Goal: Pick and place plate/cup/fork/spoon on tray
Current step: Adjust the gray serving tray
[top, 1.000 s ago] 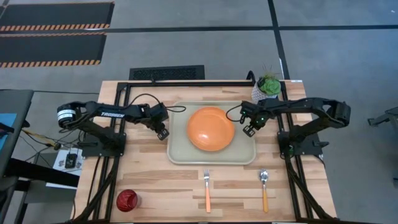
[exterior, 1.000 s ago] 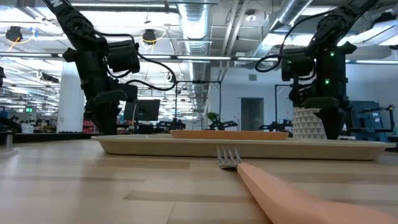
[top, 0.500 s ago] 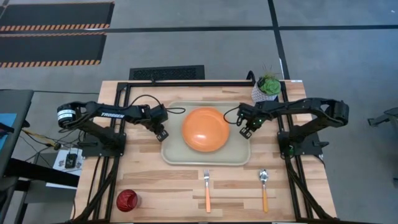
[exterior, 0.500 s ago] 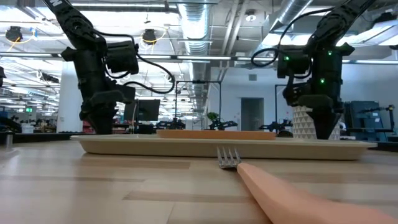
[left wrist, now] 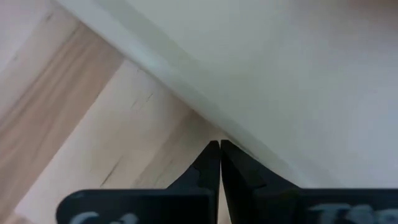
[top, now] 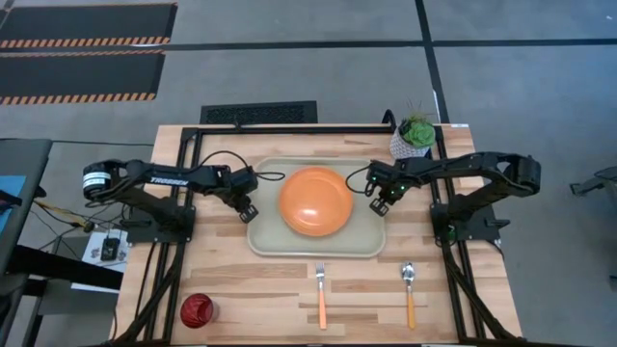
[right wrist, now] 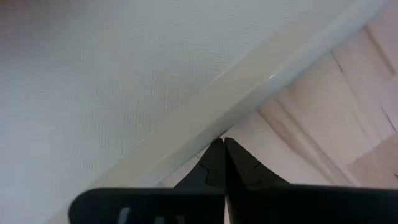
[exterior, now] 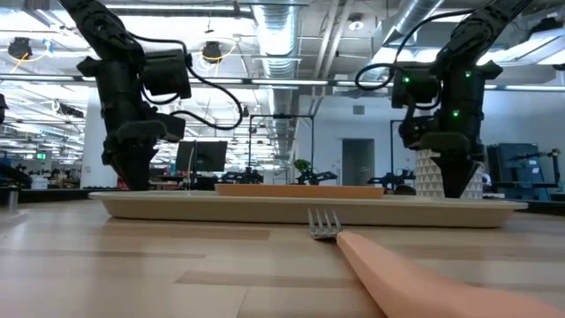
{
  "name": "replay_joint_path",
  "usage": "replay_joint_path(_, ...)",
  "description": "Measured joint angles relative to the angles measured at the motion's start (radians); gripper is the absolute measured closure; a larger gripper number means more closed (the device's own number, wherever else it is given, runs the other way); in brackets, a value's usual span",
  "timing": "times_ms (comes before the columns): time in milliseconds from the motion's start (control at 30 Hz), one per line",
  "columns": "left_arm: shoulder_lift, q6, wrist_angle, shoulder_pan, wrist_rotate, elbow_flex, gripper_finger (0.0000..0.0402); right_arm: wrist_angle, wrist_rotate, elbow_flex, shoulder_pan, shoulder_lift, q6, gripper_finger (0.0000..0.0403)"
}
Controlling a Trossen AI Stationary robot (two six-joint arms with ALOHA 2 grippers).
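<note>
Wooden bench (top: 241,280): tray (top: 265,241) with plate (top: 315,200) had slid leftward, nudged by right gripper (top: 380,205), fingers pressed together; left gripper (top: 249,213), likewise closed, retreated. Cup (top: 197,310), fork (top: 320,289), spoon (top: 410,289) awaited placing.

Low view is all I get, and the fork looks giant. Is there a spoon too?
Observer: Yes, the spoon lies to the right of the fork, both off the tray.
Operator: Where's the cup?
Observer: The red cup stands far to the fork's left, off the tray too.
Operator: Are the claws holding anything?
Observer: No. The left claw and the right claw are shut and empty, one at each end of the tray's rim.
</note>
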Motion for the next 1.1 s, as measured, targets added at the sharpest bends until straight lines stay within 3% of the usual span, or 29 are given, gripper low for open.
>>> replay_joint_path(567, -0.029, -0.083, -0.027, -0.085, -0.032, 0.0, 0.0401, 0.015, -0.012, 0.0, 0.024, 0.0, 0.0, 0.0394)
replay_joint_path(1100, -0.046, -0.089, -0.061, -0.086, -0.068, -0.001, 0.0401, 0.043, -0.022, 0.0, 0.043, 0.0, 0.007, 0.0394)
